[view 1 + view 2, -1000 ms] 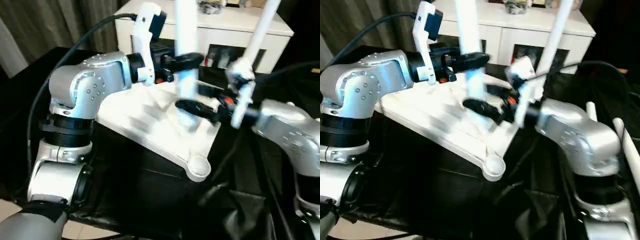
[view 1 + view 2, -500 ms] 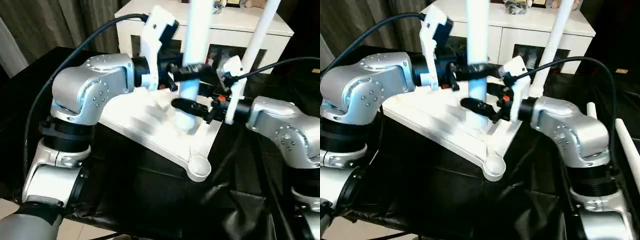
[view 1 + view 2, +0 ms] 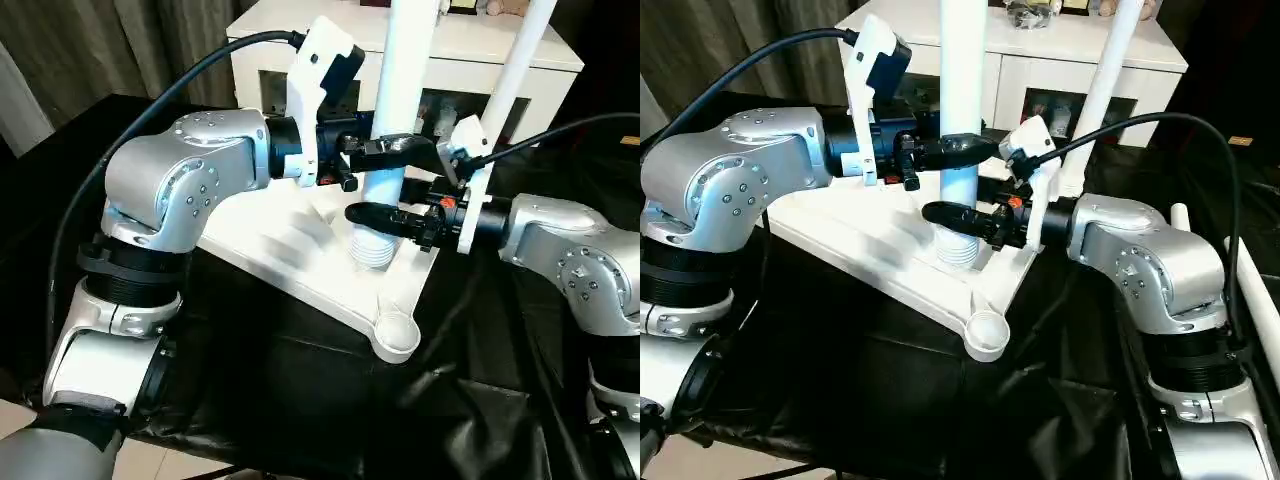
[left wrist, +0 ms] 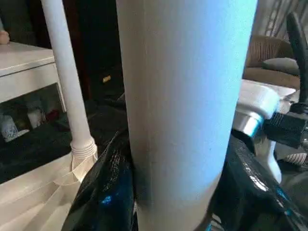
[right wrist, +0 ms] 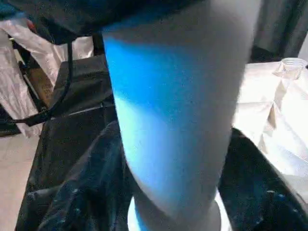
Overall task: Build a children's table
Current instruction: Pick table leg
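The square white plastic table top [image 3: 300,250] lies upside down on the black-covered surface [image 3: 300,390], ribs facing up. One long white tube leg [image 3: 1102,95] already stands in a far corner hole. A second white tube leg [image 3: 395,130] stands upright with its ribbed end sitting in another round corner hole, and both arms are working on it. The left tool [image 3: 395,148] is clamped on this leg higher up. The right tool [image 3: 385,215] is around the same leg lower down, near the ribbed end; I cannot tell if its fingers press on it yet. The near corner hole [image 3: 397,333] is still empty. Two more white tube legs [image 3: 1245,280] lie on the black surface at the robot's right side.

So I think the job is about half done: one leg is in, one is going in and may need more turning or pushing, and two are left.

I cannot see any words, brands or labels to read.
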Controlling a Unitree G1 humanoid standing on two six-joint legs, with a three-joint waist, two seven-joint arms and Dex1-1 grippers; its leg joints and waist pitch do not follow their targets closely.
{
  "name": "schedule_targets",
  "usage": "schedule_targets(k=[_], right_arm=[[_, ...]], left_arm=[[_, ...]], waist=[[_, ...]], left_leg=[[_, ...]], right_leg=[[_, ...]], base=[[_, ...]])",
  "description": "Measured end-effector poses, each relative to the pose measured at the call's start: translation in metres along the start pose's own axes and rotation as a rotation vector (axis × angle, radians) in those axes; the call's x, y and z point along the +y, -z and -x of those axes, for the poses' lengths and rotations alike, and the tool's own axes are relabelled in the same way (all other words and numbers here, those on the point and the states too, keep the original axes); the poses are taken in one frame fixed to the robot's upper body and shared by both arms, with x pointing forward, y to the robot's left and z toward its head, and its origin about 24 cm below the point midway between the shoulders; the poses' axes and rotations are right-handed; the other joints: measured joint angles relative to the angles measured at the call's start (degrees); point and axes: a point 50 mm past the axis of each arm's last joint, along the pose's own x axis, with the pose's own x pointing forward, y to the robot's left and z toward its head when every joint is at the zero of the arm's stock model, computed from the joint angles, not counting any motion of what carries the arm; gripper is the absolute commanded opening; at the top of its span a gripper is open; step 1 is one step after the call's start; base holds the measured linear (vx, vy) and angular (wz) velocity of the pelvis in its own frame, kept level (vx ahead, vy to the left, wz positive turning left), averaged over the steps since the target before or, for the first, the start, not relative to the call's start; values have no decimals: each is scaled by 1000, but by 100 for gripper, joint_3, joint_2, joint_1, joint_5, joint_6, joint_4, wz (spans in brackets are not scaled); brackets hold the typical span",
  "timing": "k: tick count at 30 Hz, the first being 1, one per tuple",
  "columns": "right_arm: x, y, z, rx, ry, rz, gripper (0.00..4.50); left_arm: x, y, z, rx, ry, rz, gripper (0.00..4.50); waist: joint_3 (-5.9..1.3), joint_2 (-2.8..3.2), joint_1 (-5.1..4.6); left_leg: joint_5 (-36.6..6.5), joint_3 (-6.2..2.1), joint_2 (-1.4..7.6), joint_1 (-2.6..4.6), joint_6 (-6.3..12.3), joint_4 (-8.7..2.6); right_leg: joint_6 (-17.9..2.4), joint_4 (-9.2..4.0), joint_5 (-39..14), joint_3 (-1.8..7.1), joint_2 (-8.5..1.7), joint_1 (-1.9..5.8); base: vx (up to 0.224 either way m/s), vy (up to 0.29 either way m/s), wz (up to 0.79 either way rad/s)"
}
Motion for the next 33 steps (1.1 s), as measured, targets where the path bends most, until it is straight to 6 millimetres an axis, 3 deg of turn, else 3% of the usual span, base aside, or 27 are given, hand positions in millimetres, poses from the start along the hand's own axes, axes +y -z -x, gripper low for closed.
schedule_targets(k=[6, 12, 13, 26, 33], right_arm=[[1, 0, 0, 7, -15, 3, 199], [1, 1, 0, 17, -21, 7, 190], [1, 1, 0, 17, -20, 8, 189], [-1, 5, 0, 1, 35, -11, 188], [-9, 4, 9, -69, 148, -48, 188]], left_arm=[[-1, 0, 0, -1, 12, 5, 189], [-1, 2, 0, 6, 17, 5, 189], [-1, 2, -1, 7, 17, 7, 245], [6, 4, 7, 2, -22, 94, 344], [20, -1, 19, -120, -62, 157, 395]], waist=[[0, 0, 3], [0, 0, 2], [0, 0, 2], [0, 0, 3], [0, 1, 12]], left_leg=[[0, 0, 0, 0, 0, 0], [0, 0, 0, 1, 0, 0], [0, 0, 0, 0, 0, 0], [0, 0, 0, 1, 0, 0], [0, 0, 0, 0, 0, 1]], right_leg=[[0, 0, 0, 0, 0, 0], [0, 0, 0, 0, 0, 0], [0, 0, 0, 0, 0, 0], [-1, 1, 1, 0, 0, 1], [-1, 0, 1, 0, 0, 1]], base=[[0, 0, 0], [0, 0, 0], [0, 0, 0], [0, 0, 0], [0, 0, 0]])
